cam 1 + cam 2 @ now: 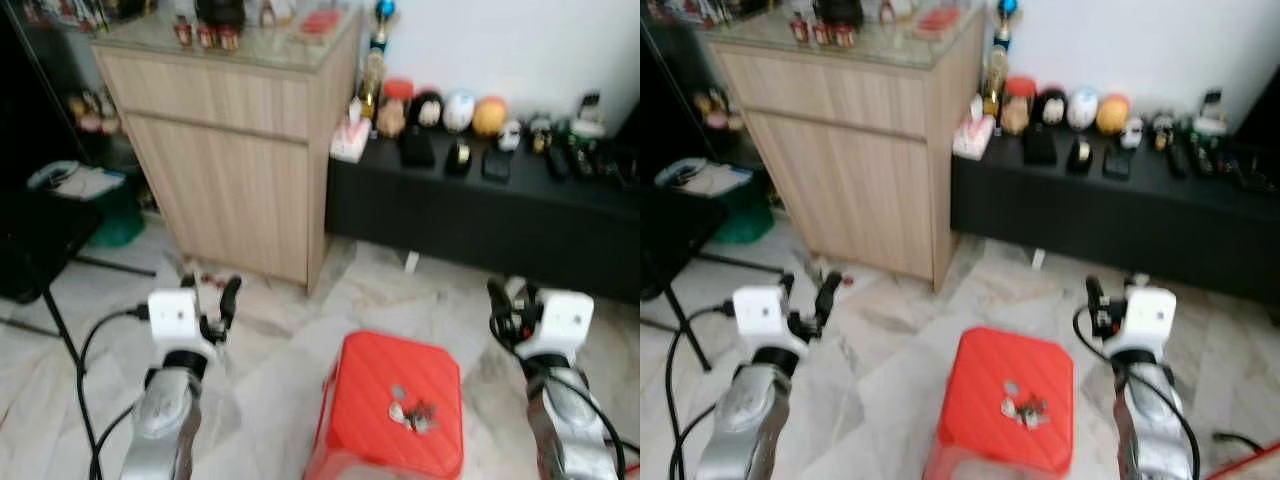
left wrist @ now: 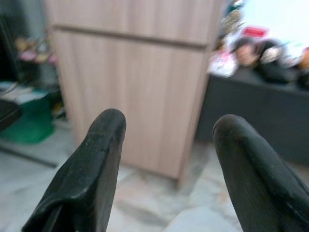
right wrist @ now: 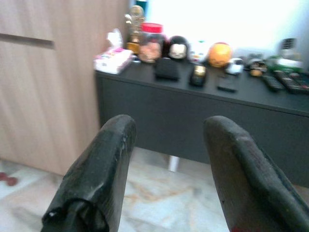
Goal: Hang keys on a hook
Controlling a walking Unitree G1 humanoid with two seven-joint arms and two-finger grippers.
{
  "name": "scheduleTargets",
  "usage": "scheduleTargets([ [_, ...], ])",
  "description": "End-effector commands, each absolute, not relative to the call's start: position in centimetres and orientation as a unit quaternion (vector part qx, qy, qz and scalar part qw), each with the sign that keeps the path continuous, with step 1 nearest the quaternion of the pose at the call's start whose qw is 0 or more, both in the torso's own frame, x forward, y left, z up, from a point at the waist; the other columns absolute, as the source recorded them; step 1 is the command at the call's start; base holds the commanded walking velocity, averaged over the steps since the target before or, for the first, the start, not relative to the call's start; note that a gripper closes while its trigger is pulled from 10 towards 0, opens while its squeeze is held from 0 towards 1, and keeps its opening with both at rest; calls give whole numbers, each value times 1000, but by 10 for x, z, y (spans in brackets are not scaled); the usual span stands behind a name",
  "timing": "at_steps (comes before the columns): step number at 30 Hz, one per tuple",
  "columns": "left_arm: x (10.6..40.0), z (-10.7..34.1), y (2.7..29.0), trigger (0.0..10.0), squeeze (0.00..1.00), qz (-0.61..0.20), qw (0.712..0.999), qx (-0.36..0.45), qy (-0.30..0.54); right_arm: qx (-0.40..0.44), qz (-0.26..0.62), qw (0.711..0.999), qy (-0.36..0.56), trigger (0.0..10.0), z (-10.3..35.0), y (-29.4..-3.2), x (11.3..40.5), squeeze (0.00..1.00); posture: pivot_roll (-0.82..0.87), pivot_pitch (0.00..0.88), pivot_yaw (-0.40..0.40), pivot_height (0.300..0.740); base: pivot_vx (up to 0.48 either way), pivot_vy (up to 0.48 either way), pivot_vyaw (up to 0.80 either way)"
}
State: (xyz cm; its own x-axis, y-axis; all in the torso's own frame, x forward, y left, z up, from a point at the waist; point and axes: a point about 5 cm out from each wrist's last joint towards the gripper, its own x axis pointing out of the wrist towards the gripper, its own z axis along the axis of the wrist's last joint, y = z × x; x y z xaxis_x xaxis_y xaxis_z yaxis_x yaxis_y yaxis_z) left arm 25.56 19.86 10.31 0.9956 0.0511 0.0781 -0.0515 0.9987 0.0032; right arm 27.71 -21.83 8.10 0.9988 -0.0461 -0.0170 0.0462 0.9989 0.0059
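A small bunch of keys (image 1: 410, 412) lies on top of a red plastic stool (image 1: 370, 385) on the floor just in front of me, between my two arms. My left gripper (image 1: 210, 292) is held up to the left of the stool, well apart from the keys; in the left wrist view its fingers (image 2: 91, 164) stand open with nothing between them. My right gripper (image 1: 508, 297) is raised to the right of the stool, and in the right wrist view it (image 3: 166, 145) is also open and holds nothing.
A tall wooden cabinet (image 1: 230, 150) stands ahead on the left. A low black bench (image 1: 480, 215) with several small items runs along the wall on the right. A green bin (image 1: 115, 220) and a black stand (image 1: 35, 250) are at far left. Marble floor surrounds the stool.
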Motion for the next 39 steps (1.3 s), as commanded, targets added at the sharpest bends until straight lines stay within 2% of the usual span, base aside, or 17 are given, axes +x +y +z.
scheduleTargets([
  [1, 257, 107, 193, 10000, 0, 16, 999, 3, -47, -2, -38, 999, 16, 10000, 79, -228, 274, 0, -92, 87, -57, 740, 0, 0, 0],
  [26, 257, 106, 190, 10000, 0, 15, 999, -4, -49, -15, -3, 999, 37, 10000, 77, -222, 273, 0, -103, 93, -63, 740, 0, 0, 0],
  [34, 258, 106, 188, 10000, 0, 14, 999, -4, -50, -12, 17, 999, 46, 10000, 76, -216, 276, 0, -103, 91, -63, 685, 0, 0, 0],
  [39, 258, 106, 188, 10000, 0, 15, 999, -4, -50, -17, 30, 998, 53, 10000, 74, -214, 277, 0, -102, 91, -63, 665, 0, 0, 0],
])
